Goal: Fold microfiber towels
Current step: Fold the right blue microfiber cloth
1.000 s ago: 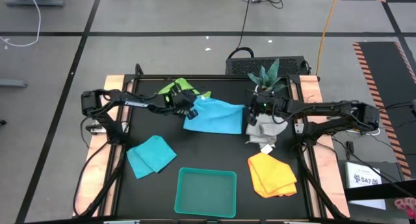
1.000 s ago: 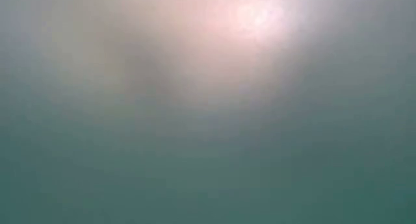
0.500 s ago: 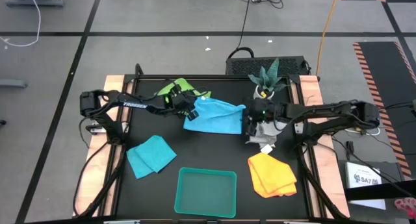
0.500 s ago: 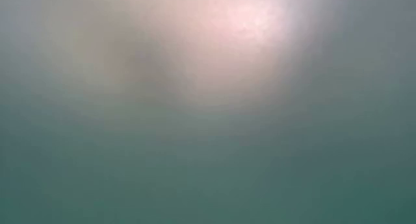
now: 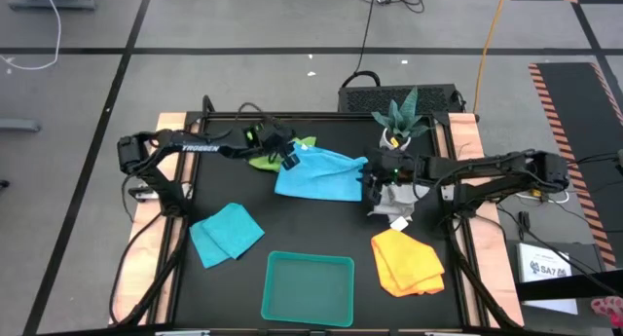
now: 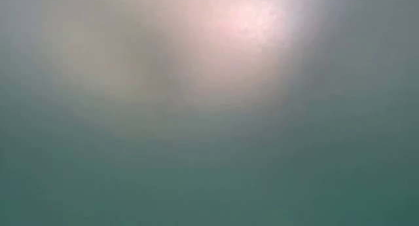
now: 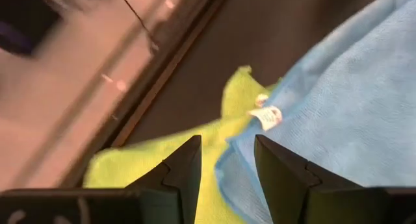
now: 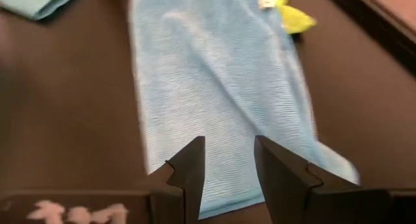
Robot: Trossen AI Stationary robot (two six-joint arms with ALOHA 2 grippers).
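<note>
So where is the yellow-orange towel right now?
In the high view, the yellow-orange towel lies on the table's right side near the front edge, just right of the teal tray and in front of the grey-white towel.

Both arms are slim, dark, jointed tubes with black cables looping near their bases. The left arm carries white lettering along its forearm, and green lights glow at its wrist. The left end effector (image 5: pixel 288 161) and right end effector (image 5: pixel 371 183) each have two dark, angular, wedge-shaped fingers (image 7: pixel 185 169) with matte faces.
</note>
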